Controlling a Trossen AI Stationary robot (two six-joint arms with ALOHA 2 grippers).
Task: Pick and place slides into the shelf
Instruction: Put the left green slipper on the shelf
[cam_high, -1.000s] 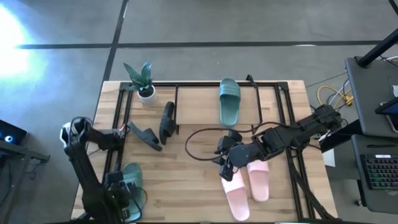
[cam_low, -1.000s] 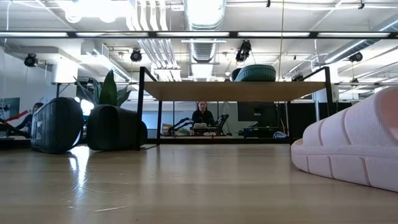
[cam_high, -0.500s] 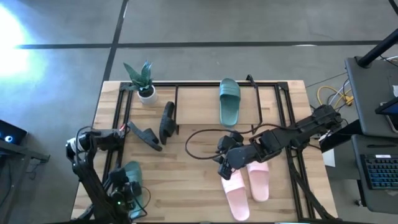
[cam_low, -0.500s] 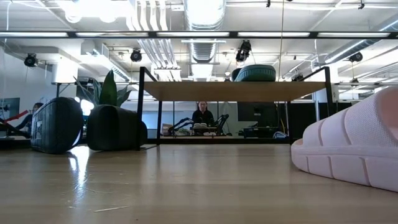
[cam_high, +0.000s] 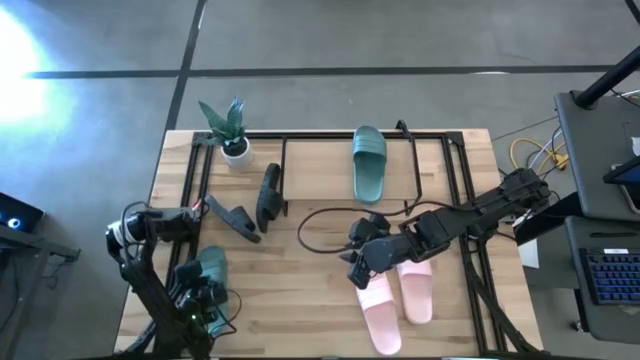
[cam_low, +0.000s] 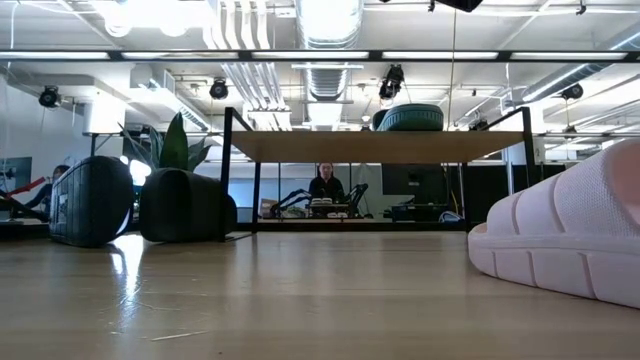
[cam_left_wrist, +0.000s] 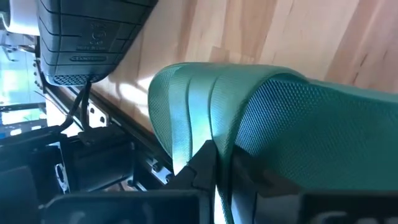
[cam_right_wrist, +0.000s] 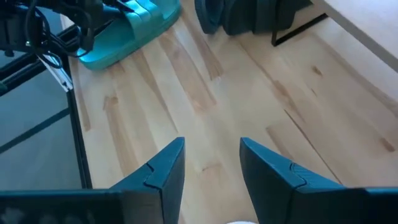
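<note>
Wooden tabletop (cam_high: 300, 290) carries the shelf (cam_high: 320, 165) toward twelve o'clock, one green slide already on it. Down at seven o'clock the left gripper (cam_high: 205, 300) has just snapped closed on the strap edge of the dark green slide (cam_high: 208, 275), so lifting looks next. At four o'clock the right gripper (cam_high: 362, 262) waits, jaws apart and empty, over the pink slides (cam_high: 400, 295)

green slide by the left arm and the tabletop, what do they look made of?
Green slide: looks like soft moulded rubber or foam, matte, with a fine dotted texture and ribbed grooves on the strap; the left claw is shut on the strap. Tabletop: light wood planks, with visible grain and seams and a slight sheen, probably sealed.
</note>
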